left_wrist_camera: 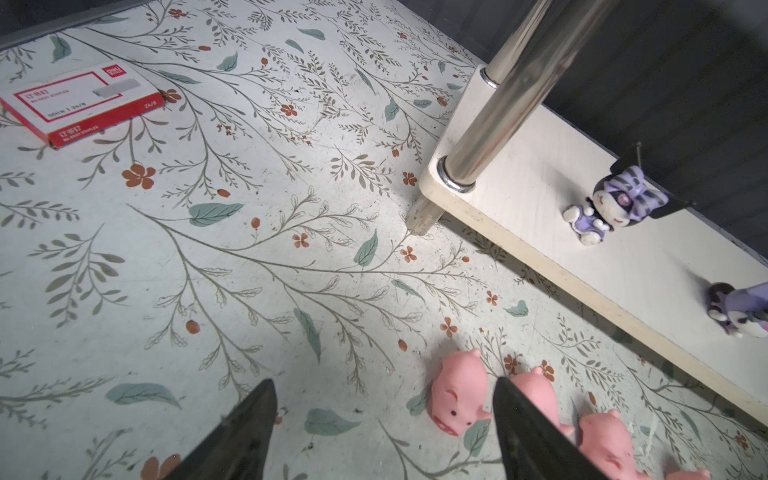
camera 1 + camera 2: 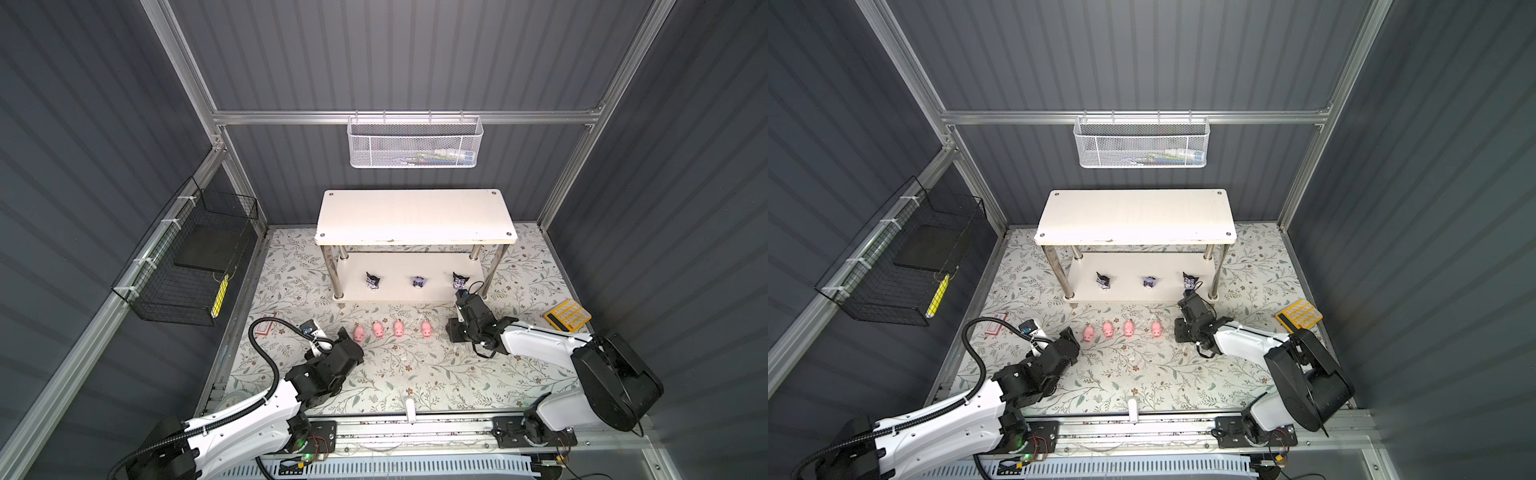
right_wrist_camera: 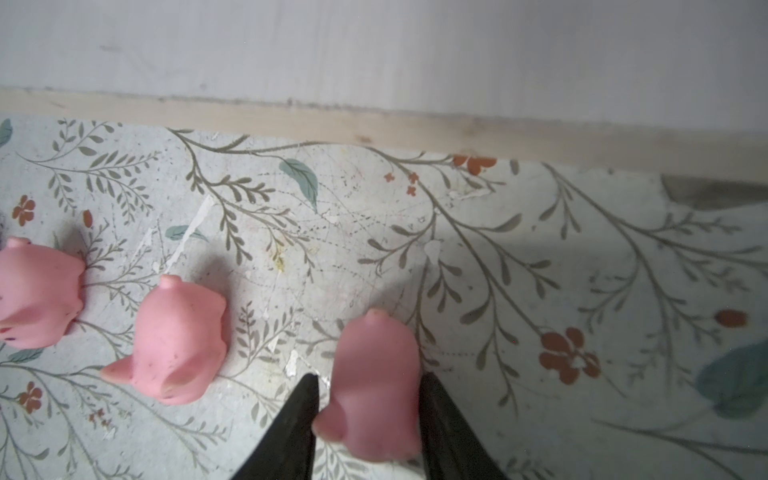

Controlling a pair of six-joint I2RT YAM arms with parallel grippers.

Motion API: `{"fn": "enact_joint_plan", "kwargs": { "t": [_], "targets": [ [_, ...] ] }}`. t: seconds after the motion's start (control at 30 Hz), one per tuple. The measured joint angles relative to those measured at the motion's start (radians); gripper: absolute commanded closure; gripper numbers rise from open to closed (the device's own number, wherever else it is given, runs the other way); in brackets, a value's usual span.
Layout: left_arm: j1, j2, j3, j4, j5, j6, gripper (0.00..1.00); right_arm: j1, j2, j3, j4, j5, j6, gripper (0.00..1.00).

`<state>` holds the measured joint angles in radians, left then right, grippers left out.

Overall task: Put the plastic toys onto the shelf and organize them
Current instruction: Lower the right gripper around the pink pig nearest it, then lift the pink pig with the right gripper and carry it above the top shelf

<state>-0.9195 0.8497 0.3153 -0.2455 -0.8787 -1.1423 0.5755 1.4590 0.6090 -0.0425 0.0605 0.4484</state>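
The white two-tier shelf stands at the back, with three black-and-purple figures spaced along its lower board. Several pink pigs sit in a row on the floral mat in front of it. My right gripper is closing on one more pig, a finger on each side. In both top views the gripper hides that pig. My left gripper is open at the row's left end, and the leftmost pig lies just inside one finger.
A yellow calculator lies on the mat at the right. A red-and-white staple box lies at the left. A white mesh basket hangs on the back rail and a black wire basket on the left wall.
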Motion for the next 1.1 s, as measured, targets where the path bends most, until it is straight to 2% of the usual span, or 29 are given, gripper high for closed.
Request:
{"fn": "enact_joint_plan", "kwargs": {
  "t": [0.37,0.67,0.9,1.1],
  "targets": [
    [0.005,-0.009,-0.004,0.001,0.002,-0.006,0.19,0.0,-0.033,0.008,-0.062,0.013,0.008,0.71],
    [0.011,-0.003,-0.005,0.008,0.013,-0.006,0.19,0.0,-0.301,0.066,-0.307,-0.014,0.015,0.72],
    [0.024,0.003,-0.005,0.037,0.02,0.015,0.18,0.01,-0.501,0.291,-0.64,-0.027,0.007,0.72],
    [0.028,0.045,-0.004,0.094,0.031,0.077,0.17,0.034,-0.517,0.581,-0.847,-0.006,-0.021,0.72]
  ]
}}
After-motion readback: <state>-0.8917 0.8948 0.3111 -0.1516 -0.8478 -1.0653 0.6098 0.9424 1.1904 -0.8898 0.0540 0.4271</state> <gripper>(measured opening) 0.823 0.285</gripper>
